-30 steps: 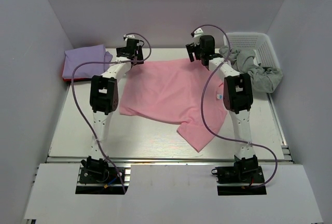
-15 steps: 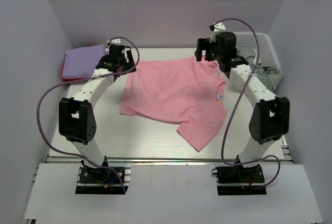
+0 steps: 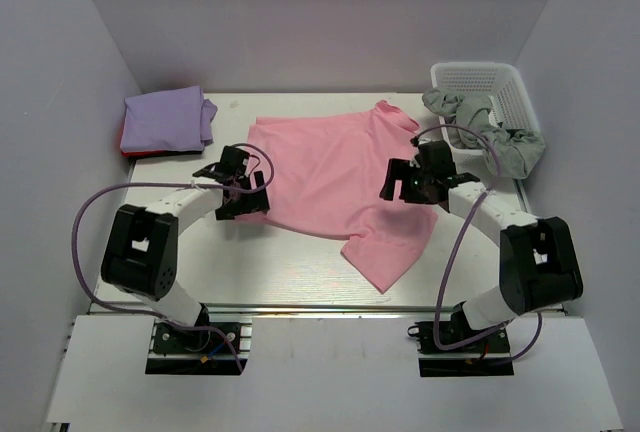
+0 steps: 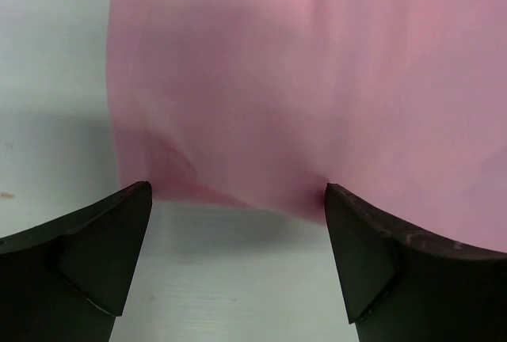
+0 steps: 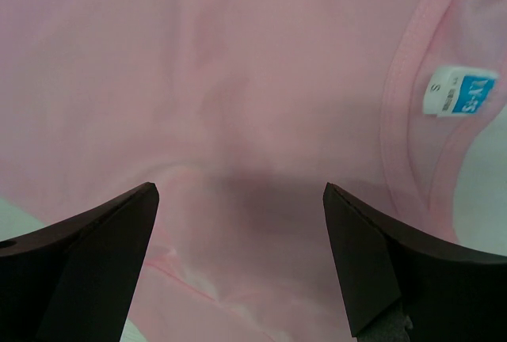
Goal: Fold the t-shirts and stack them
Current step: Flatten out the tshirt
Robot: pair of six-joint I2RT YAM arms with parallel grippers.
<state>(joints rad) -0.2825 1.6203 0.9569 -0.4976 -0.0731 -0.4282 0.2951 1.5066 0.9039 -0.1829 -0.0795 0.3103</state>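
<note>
The light pink t-shirt (image 3: pixel 330 172) lies spread across the middle of the table, one sleeve pointing to the near edge. My left gripper (image 3: pixel 246 198) hangs open just over its near-left hem corner; in the left wrist view the pink cloth (image 4: pixel 301 81) ends between the fingers, with bare table below. My right gripper (image 3: pixel 404 184) is open low over the shirt's right side, and the collar with its white neck label (image 5: pixel 459 92) shows beside it. A folded lavender t-shirt (image 3: pixel 165 120) rests at the back left on a red one (image 3: pixel 133 153), of which only an edge shows.
A white basket (image 3: pixel 500 82) stands at the back right with crumpled grey-green cloth (image 3: pixel 495 132) spilling over its front rim. White walls close in the table on the left, back and right.
Both arms have drawn back from the shirt's far edge toward the near side and dropped low over the shirt. The right jaws opened slightly wider. The shirt's far edge is still bunched up at its right end.
</note>
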